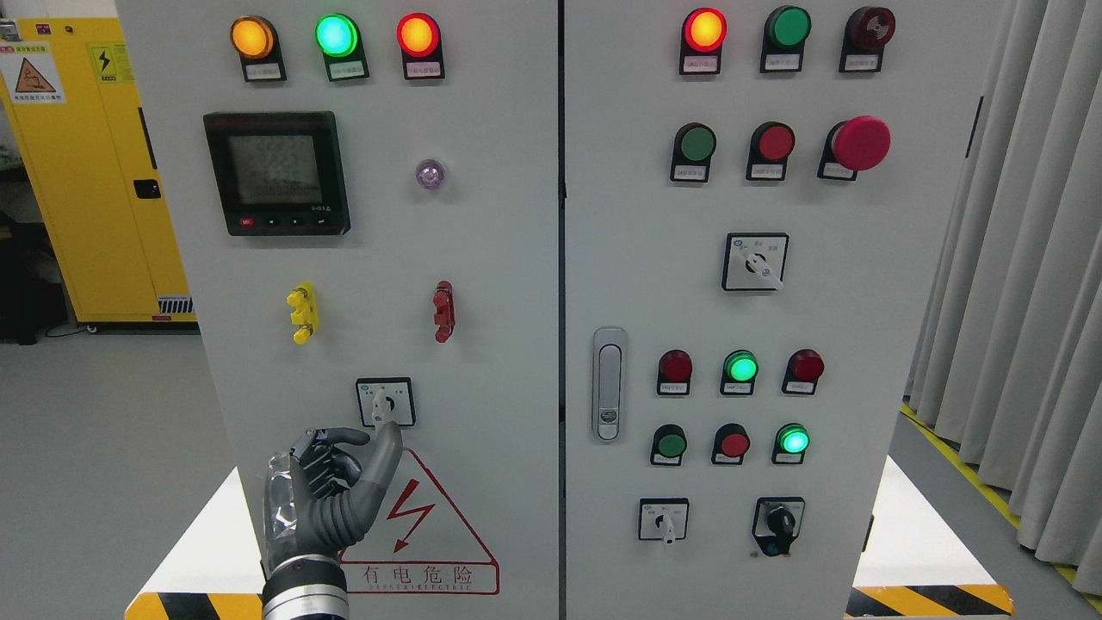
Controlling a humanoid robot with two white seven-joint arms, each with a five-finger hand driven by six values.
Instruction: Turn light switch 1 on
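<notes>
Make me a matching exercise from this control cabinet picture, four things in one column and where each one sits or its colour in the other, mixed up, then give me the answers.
1. robot's left hand
2. mushroom button
3. digital meter
4. door latch

A. upper left door, dark screen
B. just below the left door's rotary switch
C. large, red, right door
D. silver, left edge of right door

Pairs: 1-B, 2-C, 3-A, 4-D
</notes>
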